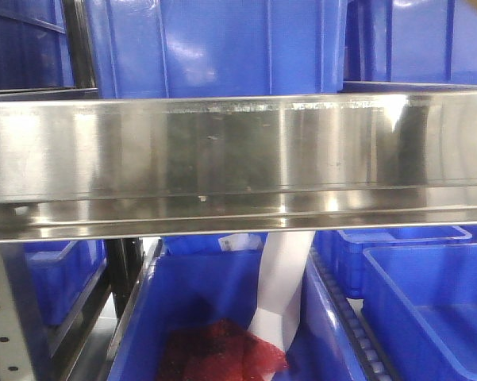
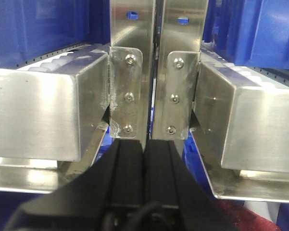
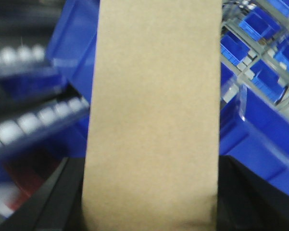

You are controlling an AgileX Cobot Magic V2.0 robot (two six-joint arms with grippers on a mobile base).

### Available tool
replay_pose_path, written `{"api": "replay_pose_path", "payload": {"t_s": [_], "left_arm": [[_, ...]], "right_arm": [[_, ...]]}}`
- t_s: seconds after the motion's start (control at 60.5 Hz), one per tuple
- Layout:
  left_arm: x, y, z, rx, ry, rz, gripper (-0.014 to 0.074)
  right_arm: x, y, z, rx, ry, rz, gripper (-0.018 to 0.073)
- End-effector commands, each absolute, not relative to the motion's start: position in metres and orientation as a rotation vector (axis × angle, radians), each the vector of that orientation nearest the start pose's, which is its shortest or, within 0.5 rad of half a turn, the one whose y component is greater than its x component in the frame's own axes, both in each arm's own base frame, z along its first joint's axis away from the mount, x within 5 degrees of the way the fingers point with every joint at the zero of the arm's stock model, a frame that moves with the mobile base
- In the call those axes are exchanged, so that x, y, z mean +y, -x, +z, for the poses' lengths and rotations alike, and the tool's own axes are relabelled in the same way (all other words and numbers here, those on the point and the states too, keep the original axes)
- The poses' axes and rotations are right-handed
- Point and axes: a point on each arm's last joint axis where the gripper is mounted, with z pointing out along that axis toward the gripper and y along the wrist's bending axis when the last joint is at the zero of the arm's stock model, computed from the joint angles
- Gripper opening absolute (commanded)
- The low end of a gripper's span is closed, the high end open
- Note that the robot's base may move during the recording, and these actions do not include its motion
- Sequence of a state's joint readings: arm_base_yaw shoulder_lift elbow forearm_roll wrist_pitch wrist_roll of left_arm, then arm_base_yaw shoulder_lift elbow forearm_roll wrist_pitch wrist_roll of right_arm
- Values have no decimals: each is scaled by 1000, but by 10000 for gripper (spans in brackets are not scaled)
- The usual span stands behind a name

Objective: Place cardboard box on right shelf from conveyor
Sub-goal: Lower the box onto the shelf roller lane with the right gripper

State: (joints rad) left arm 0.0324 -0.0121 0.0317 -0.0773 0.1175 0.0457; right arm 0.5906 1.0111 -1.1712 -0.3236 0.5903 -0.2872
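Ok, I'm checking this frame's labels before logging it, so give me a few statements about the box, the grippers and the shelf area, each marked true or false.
1. The right gripper holds the cardboard box. True.
2. The left gripper is wide open. False: its fingers are pressed together, holding nothing.
3. The cardboard box carries a printed label. False: the visible face is plain tan.
4. A broad stainless-steel rail spans the front view, with blue bins above it. True.
5. The bin below the rail is empty. False: something red lies in it.
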Motion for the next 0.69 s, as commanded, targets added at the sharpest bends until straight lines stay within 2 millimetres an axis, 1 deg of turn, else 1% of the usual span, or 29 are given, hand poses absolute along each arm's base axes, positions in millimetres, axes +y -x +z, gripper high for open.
{"api": "replay_pose_path", "payload": {"t_s": [0.0, 0.083, 0.215, 0.446, 0.562, 0.678], "left_arm": [[1, -56, 198, 1529, 46, -11, -116], [1, -56, 198, 1529, 46, -11, -116], [1, -56, 198, 1529, 46, -11, -116], [1, -56, 198, 1529, 46, -11, -116], [1, -56, 198, 1529, 46, -11, -116], [1, -56, 198, 1529, 46, -11, -116]], "right_arm": [[113, -200, 447, 1480, 1051, -306, 208], [126, -219, 430, 1470, 1180, -383, 208], [140, -238, 414, 1419, 1303, -444, 208], [173, -262, 394, 1288, 1351, -415, 208], [184, -275, 375, 1308, 1402, -414, 208], [189, -284, 362, 1316, 1450, -435, 208]]}}
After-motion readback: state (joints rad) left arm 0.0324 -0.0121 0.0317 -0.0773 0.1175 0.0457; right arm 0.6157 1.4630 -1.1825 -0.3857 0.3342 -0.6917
